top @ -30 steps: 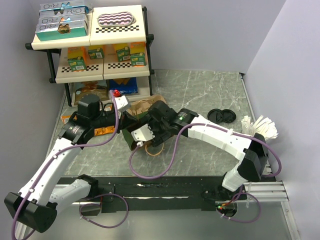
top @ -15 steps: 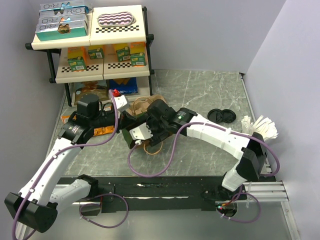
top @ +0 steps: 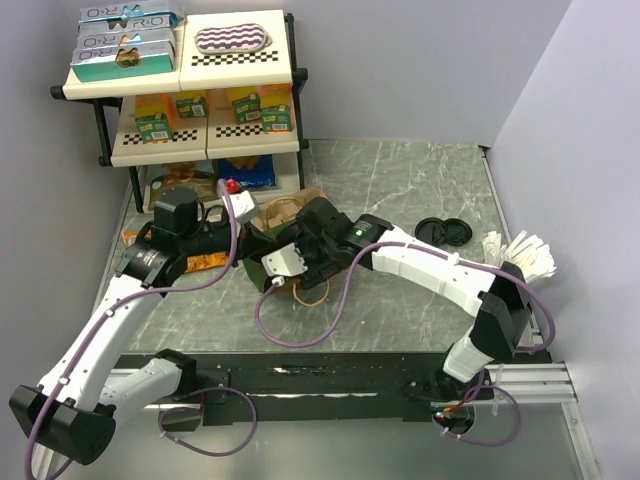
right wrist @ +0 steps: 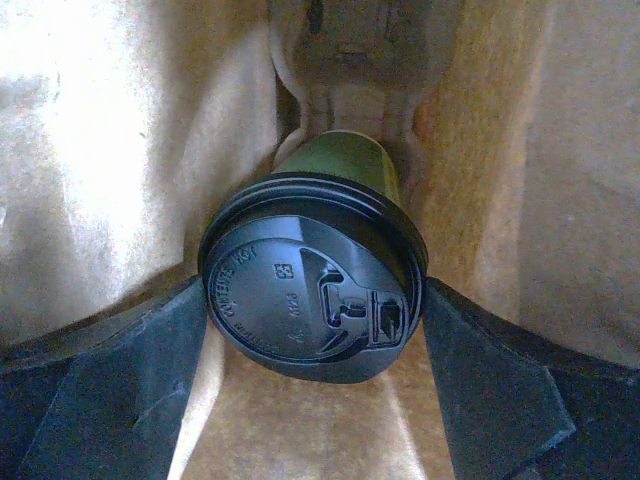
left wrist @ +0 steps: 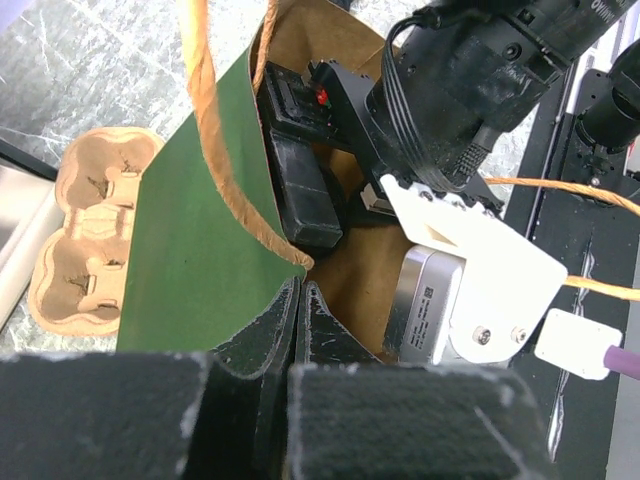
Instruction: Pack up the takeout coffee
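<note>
Paper bag: green outside, brown inside, paper bag (left wrist: 185, 270) on the counter (top: 400, 180) between the two arms, mouth open.
Takeout coffee: inside the paper bag, the takeout coffee (right wrist: 315, 290) shows its black lid to the right wrist camera, with its green wall behind the lid.
Right fingers: the right fingers (right wrist: 120, 380) reach into the bag's mouth, one pressed against each side of the cup's lid, grasping it.
Left fingers: the left fingers (left wrist: 262, 345) are clenched on the bag's rim, with the green wall pinched between them.
Handle: an orange cord handle (left wrist: 222, 160) loops up from the bag's rim, just above the left fingers.
Cup carrier: the brown pulp cup carrier (left wrist: 85, 240) lies outside the bag, against its green wall.
Spare lids: black lids (top: 443, 230) on the counter, well apart from the bag, on its right.
</note>
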### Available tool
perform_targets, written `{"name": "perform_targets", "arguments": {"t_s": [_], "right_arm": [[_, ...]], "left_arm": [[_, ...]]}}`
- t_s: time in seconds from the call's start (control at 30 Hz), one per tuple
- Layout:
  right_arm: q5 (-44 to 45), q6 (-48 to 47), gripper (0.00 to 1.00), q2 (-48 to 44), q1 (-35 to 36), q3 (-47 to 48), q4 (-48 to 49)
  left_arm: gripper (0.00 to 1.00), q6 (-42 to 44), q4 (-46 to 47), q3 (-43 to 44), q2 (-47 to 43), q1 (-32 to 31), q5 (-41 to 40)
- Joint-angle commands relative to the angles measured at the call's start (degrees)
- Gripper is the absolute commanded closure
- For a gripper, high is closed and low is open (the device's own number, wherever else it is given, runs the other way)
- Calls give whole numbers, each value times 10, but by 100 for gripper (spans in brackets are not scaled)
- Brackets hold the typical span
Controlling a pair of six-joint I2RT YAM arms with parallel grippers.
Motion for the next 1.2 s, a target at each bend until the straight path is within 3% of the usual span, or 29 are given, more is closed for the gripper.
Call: {"name": "perform_targets", "arguments": {"t_s": [0.0,0.73,0.77,0.83,0.93,1.03,1.17], "right_arm": [[13,-13,100,12,-5,-1,29],[55,-30,100,56,-5,12,59],[55,-27,100,54,-5,14,56],[50,-23,100,52,-5,21,48],[45,-17,100,41,-5,19,43],[45,-15,100,37,-5,16,44],[52,-7,100,34,-5,21,40]], "left_arm": [[99,2,-24,25,5,1,33],[99,5,-40,41,36,17,51],[95,2,-39,42,36,17,49],[73,-2,-49,54,40,17,41],[51,-6,-56,62,38,17,19],[42,-11,-53,64,25,17,11],[41,3,-88,80,28,17,10]]}}
